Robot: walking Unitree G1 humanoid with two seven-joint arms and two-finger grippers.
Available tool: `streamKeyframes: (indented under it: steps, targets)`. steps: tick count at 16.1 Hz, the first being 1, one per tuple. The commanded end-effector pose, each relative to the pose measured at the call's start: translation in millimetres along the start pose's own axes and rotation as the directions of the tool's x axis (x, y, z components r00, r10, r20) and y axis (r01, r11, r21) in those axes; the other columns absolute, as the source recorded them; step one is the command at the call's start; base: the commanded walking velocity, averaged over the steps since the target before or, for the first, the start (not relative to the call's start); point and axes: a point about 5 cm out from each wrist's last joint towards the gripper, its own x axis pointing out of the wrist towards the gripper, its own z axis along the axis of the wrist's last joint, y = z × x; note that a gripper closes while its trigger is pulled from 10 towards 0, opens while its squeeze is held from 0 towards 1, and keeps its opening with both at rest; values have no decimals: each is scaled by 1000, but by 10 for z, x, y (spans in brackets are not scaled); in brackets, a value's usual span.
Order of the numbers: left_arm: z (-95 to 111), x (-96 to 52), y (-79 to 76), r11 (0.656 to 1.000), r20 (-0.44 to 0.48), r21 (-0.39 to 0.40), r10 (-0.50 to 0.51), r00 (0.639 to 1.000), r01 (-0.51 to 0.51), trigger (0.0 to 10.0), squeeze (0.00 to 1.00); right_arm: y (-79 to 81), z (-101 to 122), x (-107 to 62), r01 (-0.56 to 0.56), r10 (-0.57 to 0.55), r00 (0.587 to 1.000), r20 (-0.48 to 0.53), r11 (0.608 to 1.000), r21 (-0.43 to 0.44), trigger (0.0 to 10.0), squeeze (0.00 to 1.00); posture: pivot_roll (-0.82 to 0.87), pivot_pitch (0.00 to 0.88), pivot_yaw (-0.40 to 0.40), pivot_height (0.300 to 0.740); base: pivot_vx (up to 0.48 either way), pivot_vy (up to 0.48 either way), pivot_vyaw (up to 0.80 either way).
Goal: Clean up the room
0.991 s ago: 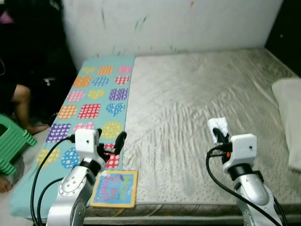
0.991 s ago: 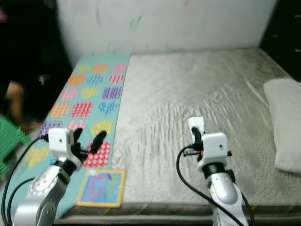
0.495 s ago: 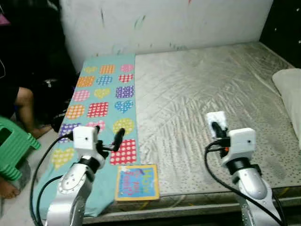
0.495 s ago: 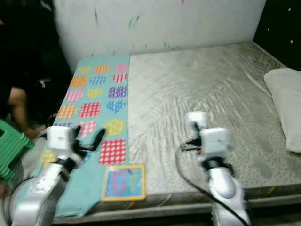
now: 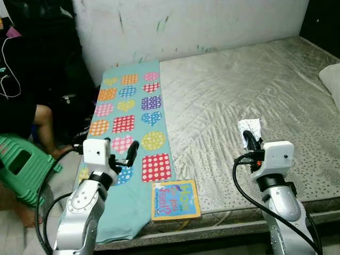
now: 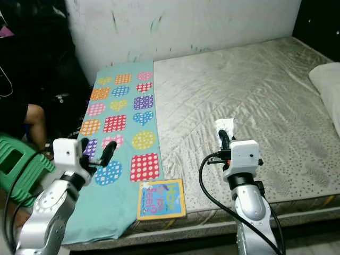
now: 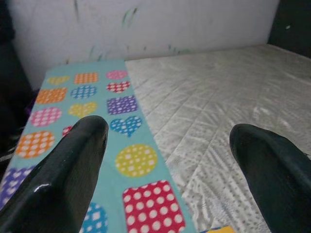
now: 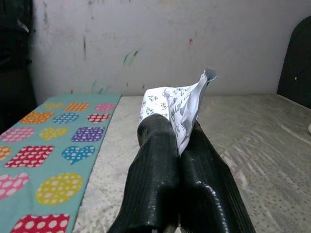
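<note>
My right gripper (image 5: 248,139) is shut on a white printed paper wrapper (image 5: 251,128), held above the grey mattress (image 5: 239,90); in the right wrist view the wrapper (image 8: 177,106) sticks up between the two black fingers (image 8: 155,165). My left gripper (image 5: 119,158) is open with nothing in it, hovering over the teal mat with coloured hearts and dotted squares (image 5: 127,111); its fingers (image 7: 68,174) stand wide apart in the left wrist view. A colourful children's book (image 5: 174,199) lies flat at the mattress's near edge.
A person's leg (image 5: 45,125) and a green plastic stool (image 5: 21,170) are on the floor at the left. A white pillow (image 5: 332,79) lies at the far right of the mattress. A scribbled white wall (image 5: 186,24) stands behind the bed.
The camera has turned and pulled back, so the whole scene shifted right. Both grippers have moved too; the right one still holds the wrapper.
</note>
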Motion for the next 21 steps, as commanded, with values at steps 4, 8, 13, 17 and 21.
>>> streamKeyframes:
  steps: [4, 8, 13, 17, 21]
  targets:
    - [-33, -3, 37, 998, 24, 6, 56, 998, -56, 10000, 0, 71, 15, 69, -127, 127, 992, 3, 991, -28, 10000, 0, -261, 0, 78, 740, 0, 0, 0]
    - [-131, -170, 46, 985, 41, -28, 172, 984, -171, 10000, 0, 255, 57, 284, -292, 293, 956, 5, 955, -40, 10000, 0, -210, 0, -31, 740, 0, 0, 0]
    - [-60, -213, 110, 976, 65, -17, 218, 974, -217, 10000, 0, 408, 75, 482, -319, 319, 947, 18, 948, -10, 10000, 0, -168, 0, -15, 740, 0, 0, 0]
    - [-84, -267, 128, 978, 47, 0, 211, 976, -211, 10000, 0, 485, 35, 370, -307, 306, 952, 20, 952, 2, 10000, 0, -162, 0, 8, 740, 0, 0, 0]
    - [-86, -210, 89, 984, 21, -16, 176, 984, -176, 10000, 0, 349, 4, 318, -250, 250, 968, 9, 968, 0, 10000, 0, -201, 0, 43, 740, 0, 0, 0]
